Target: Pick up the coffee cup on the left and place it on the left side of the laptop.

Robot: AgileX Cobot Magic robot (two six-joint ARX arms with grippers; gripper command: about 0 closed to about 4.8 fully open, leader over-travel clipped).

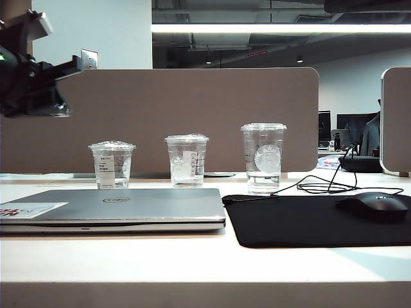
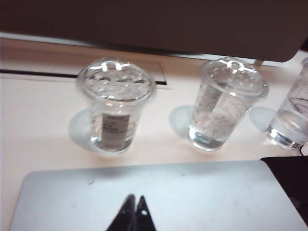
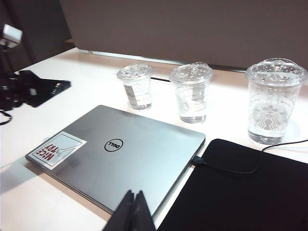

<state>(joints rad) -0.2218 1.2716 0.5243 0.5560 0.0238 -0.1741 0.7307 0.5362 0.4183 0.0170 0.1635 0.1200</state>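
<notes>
Behind the laptop [image 1: 115,208], coffee cup [image 1: 112,164] beside 2 taller cups [image 1: 186,160], left gripper pinched together above lid, right gripper pinched together off to the right.

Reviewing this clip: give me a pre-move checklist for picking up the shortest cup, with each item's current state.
1. Coffee cup upright, lid on: ok.
2. Clear gap between it and the middle cup: ok.
3. Left pincer open for the grasp: not ok, its tips are shut, above the laptop, short of the cup.
4. Right pincer out of the way: ok, shut, to the right of the laptop, away from the cups.
5. Table left of the laptop free for placing: cannot tell, little of it is in view.
</notes>
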